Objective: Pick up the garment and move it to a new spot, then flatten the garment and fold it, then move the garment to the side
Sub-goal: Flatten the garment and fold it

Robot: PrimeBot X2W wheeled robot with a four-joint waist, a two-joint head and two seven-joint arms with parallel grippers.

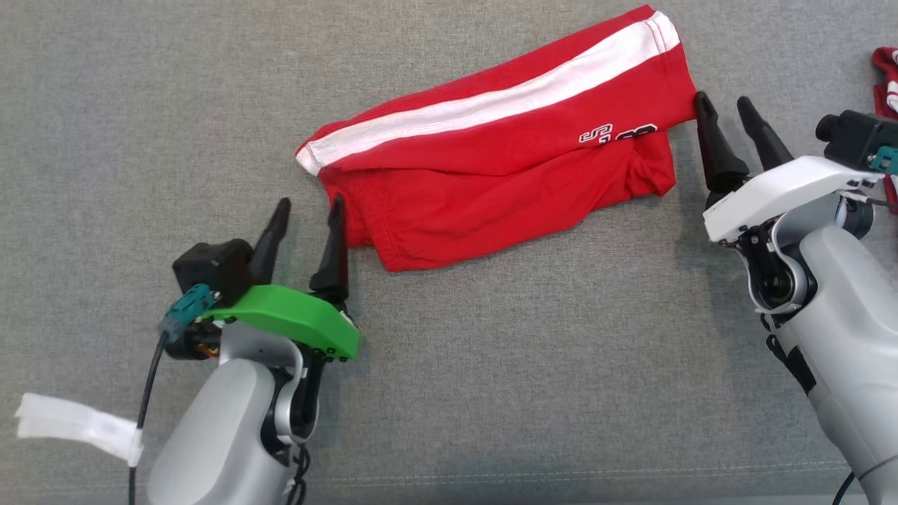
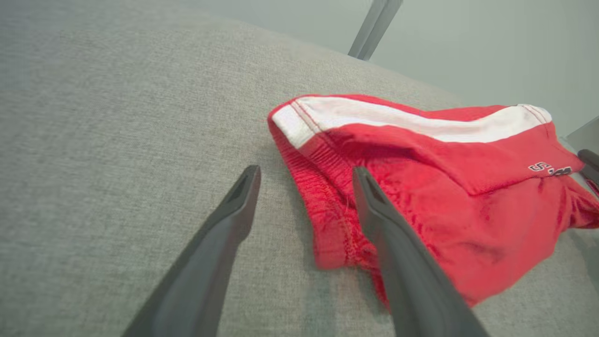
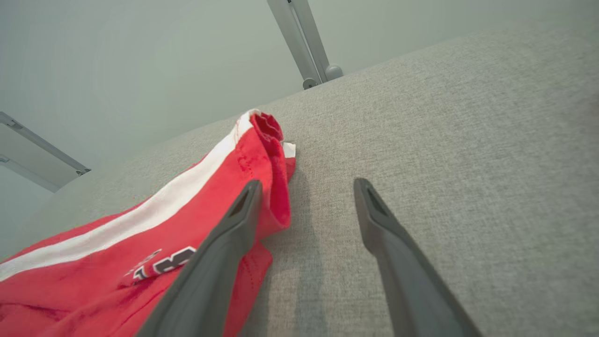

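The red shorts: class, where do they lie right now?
Head view, upper middle: the red shorts lie on the grey surface between the open left gripper and the open right gripper.

Bare grey fabric surface (image 1: 505, 393) open across the near half and far left, red shorts (image 1: 505, 168) sprawled mid-field between left gripper (image 1: 311, 203) and right gripper (image 1: 722, 99), another red-and-white cloth (image 1: 885, 73) crowding the right edge

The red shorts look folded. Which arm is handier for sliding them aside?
Probably the right. The left gripper and right gripper both stand open at opposite ends of the red shorts, but another red garment lies just beyond the right one, so that may be the side pile.
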